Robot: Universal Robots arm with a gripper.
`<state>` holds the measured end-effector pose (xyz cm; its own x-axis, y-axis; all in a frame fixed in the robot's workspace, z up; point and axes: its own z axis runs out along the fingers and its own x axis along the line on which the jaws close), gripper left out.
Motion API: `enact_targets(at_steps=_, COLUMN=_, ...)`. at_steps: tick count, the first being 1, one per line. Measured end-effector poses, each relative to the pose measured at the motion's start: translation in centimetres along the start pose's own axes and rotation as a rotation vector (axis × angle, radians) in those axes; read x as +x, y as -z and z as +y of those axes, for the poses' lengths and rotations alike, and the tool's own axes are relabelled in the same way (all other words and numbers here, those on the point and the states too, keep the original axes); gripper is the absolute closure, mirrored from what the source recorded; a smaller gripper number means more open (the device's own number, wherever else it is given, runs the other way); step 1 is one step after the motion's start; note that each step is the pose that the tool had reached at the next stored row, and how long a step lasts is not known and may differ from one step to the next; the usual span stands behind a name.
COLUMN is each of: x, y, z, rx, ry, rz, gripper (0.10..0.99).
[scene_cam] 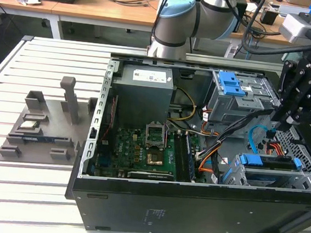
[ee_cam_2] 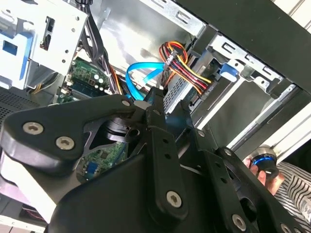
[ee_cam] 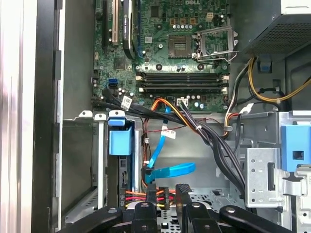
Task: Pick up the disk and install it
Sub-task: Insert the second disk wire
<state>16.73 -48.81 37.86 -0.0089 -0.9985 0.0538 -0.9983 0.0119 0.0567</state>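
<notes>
The disk sits on edge in the lower drive cage at the exterior view's right, inside the open computer case, its blue side rail facing up. In the first wrist view the blue carrier end shows in the cage beside the case wall. My gripper hangs just above and behind the cage, over the blue data cable and the red-and-yellow power cable. Its fingers stand a little apart with nothing between them, as the second wrist view's gripper also shows.
The motherboard fills the case floor, with the power-supply box behind it. An upper grey bay with a blue latch stands to the left of the gripper in the exterior view. A grey fixture tray lies outside the case. A hand holds a round knob nearby.
</notes>
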Motion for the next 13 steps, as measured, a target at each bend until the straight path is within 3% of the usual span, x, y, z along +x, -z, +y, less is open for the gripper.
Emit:
enact_targets(at_steps=4, x=0.87, y=-0.06, z=-0.01, rx=0.000, ry=0.000, rz=0.0011, gripper=0.784)
enact_targets(at_steps=13, x=1.51, y=-0.17, z=0.47, rx=0.000, ry=0.000, rz=0.0013, gripper=0.784)
